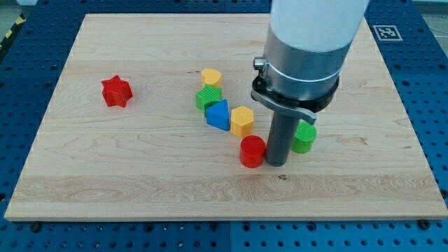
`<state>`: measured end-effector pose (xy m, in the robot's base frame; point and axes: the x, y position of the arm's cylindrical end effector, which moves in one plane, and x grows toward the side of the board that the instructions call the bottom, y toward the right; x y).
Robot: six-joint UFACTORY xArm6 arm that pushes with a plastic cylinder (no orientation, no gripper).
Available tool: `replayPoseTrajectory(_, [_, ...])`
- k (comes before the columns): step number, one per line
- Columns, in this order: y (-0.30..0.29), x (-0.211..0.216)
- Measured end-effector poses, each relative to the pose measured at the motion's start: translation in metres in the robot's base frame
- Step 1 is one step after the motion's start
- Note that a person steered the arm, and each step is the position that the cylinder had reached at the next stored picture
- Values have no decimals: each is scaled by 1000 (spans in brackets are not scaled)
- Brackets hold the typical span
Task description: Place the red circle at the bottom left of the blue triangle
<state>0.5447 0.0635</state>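
no pincer here, nothing opens or closes. my tip (276, 163) touches the red circle (253, 151) on its right; light, slippery, round, so push dead-centre toward the blue triangle (218, 115).

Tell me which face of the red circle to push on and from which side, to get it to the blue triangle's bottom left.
Push its curved side wall from the view's right. The red circle is a short upright cylinder, so only its wall gives contact. My tip already sits close against its right side. The blue triangle lies up and left; its bottom-left spot is leftward, so a leftward push probably suits.
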Motion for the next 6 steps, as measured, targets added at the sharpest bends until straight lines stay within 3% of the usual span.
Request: replayPoseTrajectory(6, [-89, 0])
